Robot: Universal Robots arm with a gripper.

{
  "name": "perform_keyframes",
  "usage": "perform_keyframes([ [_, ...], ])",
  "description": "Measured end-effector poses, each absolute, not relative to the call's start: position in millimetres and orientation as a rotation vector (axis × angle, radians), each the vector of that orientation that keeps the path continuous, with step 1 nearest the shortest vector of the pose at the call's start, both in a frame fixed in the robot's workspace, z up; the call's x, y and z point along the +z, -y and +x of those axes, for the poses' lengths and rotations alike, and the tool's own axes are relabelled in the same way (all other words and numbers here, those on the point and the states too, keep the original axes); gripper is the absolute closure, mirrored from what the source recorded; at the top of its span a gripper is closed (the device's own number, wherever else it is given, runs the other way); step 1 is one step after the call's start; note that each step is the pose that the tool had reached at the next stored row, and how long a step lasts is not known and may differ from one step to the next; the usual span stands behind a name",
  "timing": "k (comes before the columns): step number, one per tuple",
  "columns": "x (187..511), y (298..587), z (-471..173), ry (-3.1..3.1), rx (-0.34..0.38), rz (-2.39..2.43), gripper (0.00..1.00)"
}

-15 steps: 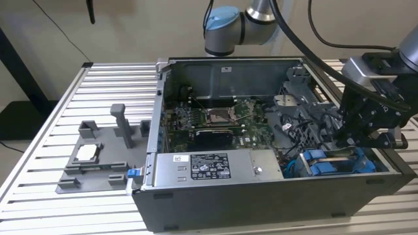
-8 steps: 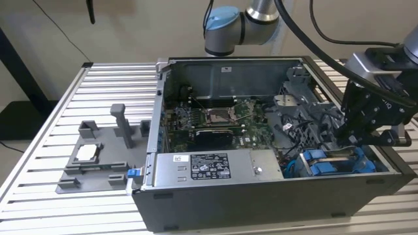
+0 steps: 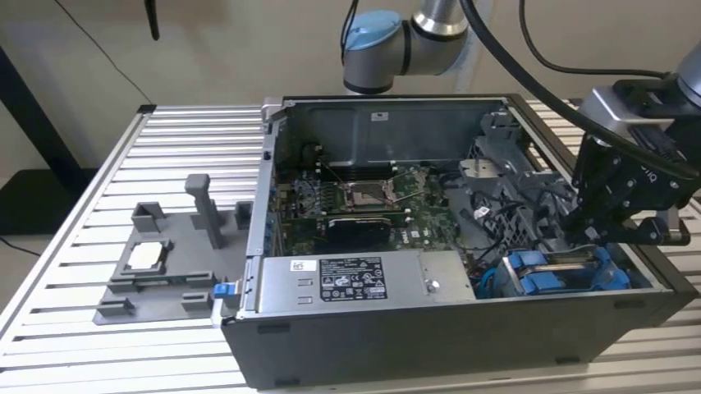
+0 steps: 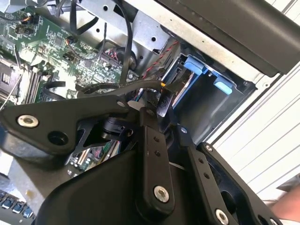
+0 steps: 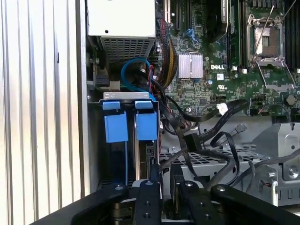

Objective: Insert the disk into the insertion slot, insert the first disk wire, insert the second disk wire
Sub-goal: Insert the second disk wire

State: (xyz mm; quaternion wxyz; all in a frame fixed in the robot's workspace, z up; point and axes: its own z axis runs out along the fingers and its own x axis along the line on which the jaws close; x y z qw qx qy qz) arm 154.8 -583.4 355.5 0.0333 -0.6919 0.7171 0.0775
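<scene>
The disk (image 3: 570, 264) stands on edge inside the insertion slot (image 3: 513, 283), at the corner of the open computer case (image 3: 438, 349) towards the exterior view's right. Its silver body shows between bright blue bracket pieces. In the first wrist view the disk (image 5: 137, 157) is a thin silver strip running down between two blue tabs, under the slot's grey top bar (image 5: 126, 96). The hand (image 3: 592, 238) hangs low over that slot, just above the blue pieces. In the second wrist view a black wire plug (image 4: 165, 91) sits right at the tip of the hand (image 4: 166, 115), close beside the disk's end, but I cannot tell whether the hand is clenched on it or released. Loose black cables (image 5: 206, 136) trail across the case floor beside the slot. Further in lie the green motherboard (image 3: 373, 201) and a grey labelled power supply box (image 3: 340, 283). Outside the case, on the slatted surface (image 3: 197, 123), a grey plastic tray (image 3: 180, 283) with upright posts carries a small square chip (image 3: 148, 256).
</scene>
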Motion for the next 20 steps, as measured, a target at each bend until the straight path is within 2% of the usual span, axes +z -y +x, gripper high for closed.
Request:
perform_keyframes([
  [15,415.9,583.4,152.2,-2.206,0.238,-2.128,0.76],
  [20,418.3,574.9,150.2,-2.17,0.165,-2.104,0.76],
])
